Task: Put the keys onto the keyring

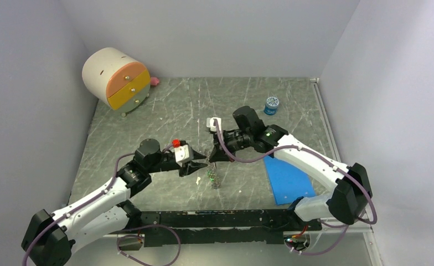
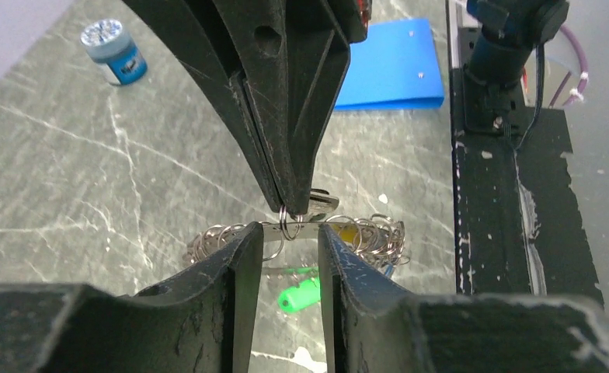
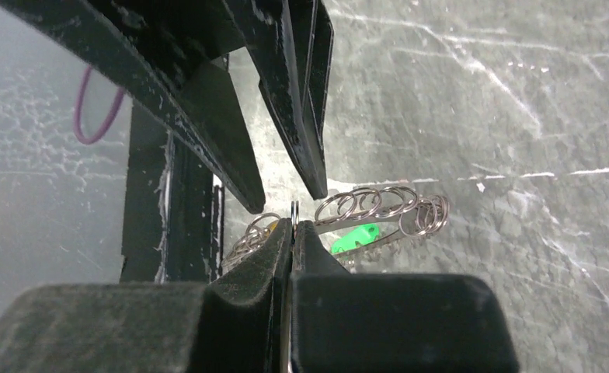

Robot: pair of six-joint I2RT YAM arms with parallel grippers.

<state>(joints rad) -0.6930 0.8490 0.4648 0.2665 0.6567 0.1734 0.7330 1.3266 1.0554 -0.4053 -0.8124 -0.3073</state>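
Note:
The keyring (image 2: 305,226) (image 1: 214,178), a silvery hoop crowded with small split rings, hangs well above the table between both grippers. Keys dangle from it: a green head (image 2: 300,295) below, a yellow one (image 2: 349,233) to the right. My right gripper (image 2: 294,208) reaches down from above and is shut on one small split ring threaded on the hoop, a silvery key blade (image 2: 322,203) beside its tip. In its own view the pads (image 3: 282,241) pinch that ring edge-on. My left gripper (image 2: 286,237) is open, its fingertips either side of the hoop band.
A small blue jar (image 1: 271,105) stands at the back right. A blue sheet (image 1: 285,178) lies under the right arm. A drum-shaped drawer box (image 1: 117,79) sits at the back left. A black rail (image 1: 226,220) runs along the near edge.

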